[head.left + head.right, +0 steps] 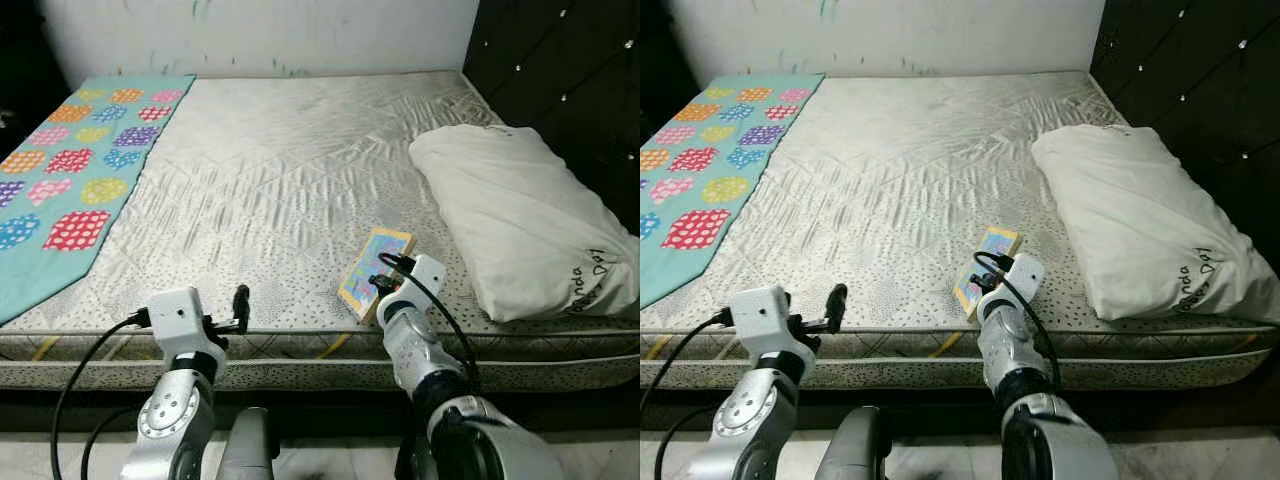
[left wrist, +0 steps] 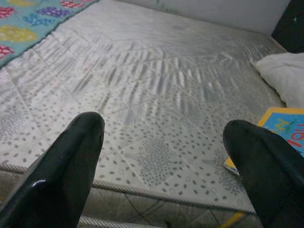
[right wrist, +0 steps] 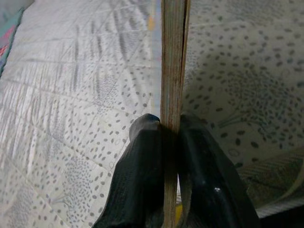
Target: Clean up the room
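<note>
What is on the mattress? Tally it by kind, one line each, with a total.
Pillow: 1
Patterned blanket: 1
Picture book, clamped by the right gripper: 1
Total: 3

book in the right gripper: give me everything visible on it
The book is thin and stiff like a board book, with a yellow border, a blue cover with colourful lettering, and brownish layered page edges. It is tilted up off the mattress near the front edge, left of the white pillow. The right gripper is shut on its near edge, one black finger on each face. Whether its far end rests on the mattress is unclear.
</note>
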{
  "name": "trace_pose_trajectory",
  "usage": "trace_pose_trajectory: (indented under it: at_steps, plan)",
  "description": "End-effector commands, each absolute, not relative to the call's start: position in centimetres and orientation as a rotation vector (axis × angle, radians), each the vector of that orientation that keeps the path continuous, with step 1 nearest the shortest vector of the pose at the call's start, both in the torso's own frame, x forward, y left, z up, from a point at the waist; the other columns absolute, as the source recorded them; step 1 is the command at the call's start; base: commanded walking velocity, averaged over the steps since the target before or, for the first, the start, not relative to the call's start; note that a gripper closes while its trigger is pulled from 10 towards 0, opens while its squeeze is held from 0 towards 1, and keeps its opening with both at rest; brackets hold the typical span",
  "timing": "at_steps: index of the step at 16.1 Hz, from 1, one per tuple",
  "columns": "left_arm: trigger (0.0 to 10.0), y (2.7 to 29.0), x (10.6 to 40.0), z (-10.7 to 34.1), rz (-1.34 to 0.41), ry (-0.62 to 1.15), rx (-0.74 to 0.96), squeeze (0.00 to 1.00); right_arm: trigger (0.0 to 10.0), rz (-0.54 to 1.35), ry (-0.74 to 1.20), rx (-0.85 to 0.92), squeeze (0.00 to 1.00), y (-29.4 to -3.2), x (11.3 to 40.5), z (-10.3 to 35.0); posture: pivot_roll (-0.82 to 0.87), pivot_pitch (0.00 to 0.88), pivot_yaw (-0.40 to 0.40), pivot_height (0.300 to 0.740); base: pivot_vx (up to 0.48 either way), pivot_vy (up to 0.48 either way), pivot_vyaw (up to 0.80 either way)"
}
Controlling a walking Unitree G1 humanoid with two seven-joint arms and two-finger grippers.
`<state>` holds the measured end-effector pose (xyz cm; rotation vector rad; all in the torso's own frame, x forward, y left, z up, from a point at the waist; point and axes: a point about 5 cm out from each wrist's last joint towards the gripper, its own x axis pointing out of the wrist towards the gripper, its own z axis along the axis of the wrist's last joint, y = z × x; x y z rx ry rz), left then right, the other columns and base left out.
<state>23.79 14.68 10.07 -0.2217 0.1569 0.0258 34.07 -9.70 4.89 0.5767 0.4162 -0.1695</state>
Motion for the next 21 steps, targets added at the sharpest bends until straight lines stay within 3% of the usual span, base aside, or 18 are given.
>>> trace_pose_trajectory:
  at_steps: [1, 3, 5, 13, 21]
  plan:
    - [10.0, 14.8, 23.8, 10.7, 0.032, 0.142, -0.214, 0.0, 10.0, -0.18, 0.428, 0.629, 0.0, -8.5, 34.2, 5.3, 0.24, 0.0, 0.021, 0.63, 0.0, 0.0, 0.0]
    - [10.0, 15.0, 23.4, 10.9, 0.034, 0.147, -0.205, 0.0, 10.0, -0.28, 0.505, 0.776, 0.0, -8.1, 33.5, 4.2, 0.27, 0.0, 0.034, 0.63, 0.0, 0.0, 0.0]
    - [10.0, 15.2, 23.3, 10.9, 0.031, 0.152, -0.197, 0.0, 10.0, -0.311, 0.532, 0.788, 0.0, -8.1, 33.2, 3.7, 0.27, 0.0, 0.045, 0.63, 0.0, 0.0, 0.0]
    - [10.0, 13.8, 24.8, 10.8, -0.019, 0.113, -0.247, 0.0, 10.0, 0.056, 0.162, 0.268, 0.0, -9.3, 35.8, 8.5, 0.12, 0.0, 0.028, 0.63, 0.0, 0.0, 0.0]
    - [10.0, 14.9, 24.9, 10.2, 0.017, 0.099, -0.257, 0.0, 10.0, 0.129, -0.084, 0.054, 0.0, -11.8, 33.6, 11.3, 0.06, 0.0, 0.018, 0.63, 0.0, 0.0, 0.0]
